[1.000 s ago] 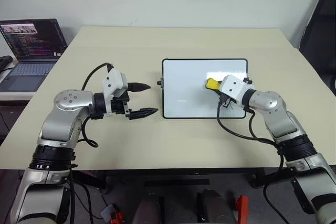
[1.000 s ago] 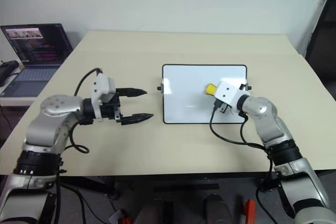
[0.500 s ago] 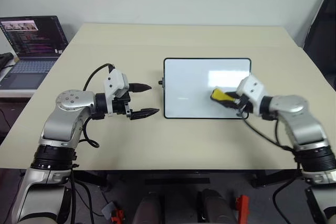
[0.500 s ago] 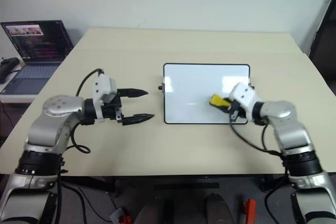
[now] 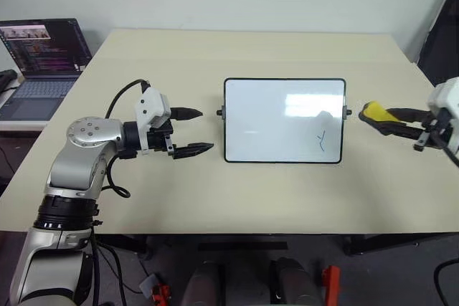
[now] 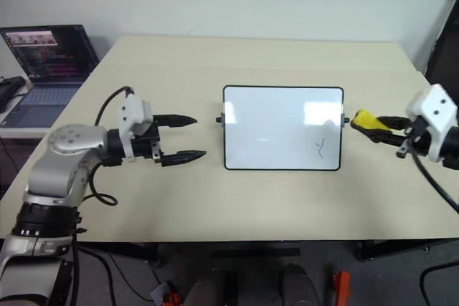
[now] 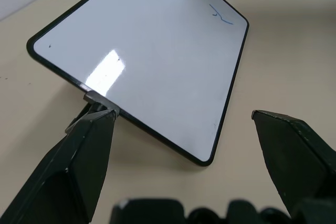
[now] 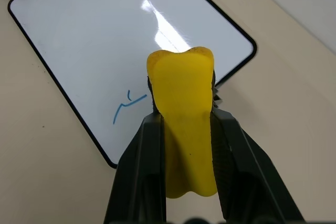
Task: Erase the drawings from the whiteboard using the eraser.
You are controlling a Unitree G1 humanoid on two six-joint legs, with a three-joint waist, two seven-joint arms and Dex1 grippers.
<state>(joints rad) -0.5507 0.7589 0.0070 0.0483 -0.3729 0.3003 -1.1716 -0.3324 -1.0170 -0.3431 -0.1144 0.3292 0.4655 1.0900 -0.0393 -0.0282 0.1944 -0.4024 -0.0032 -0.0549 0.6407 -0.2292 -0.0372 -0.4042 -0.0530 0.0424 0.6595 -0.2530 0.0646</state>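
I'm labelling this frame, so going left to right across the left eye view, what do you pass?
Laptop → left gripper → whiteboard with one blue drawing near its right edge → yellow eraser held in the right gripper.

An office or lab; a laptop (image 5: 44, 51) showing code beside a beige table (image 5: 251, 191).

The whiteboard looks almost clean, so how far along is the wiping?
Most of the whiteboard is clean. One blue drawing is left near its right edge. The right gripper is shut on the yellow eraser, off the board's right side. The left gripper is open beside it.
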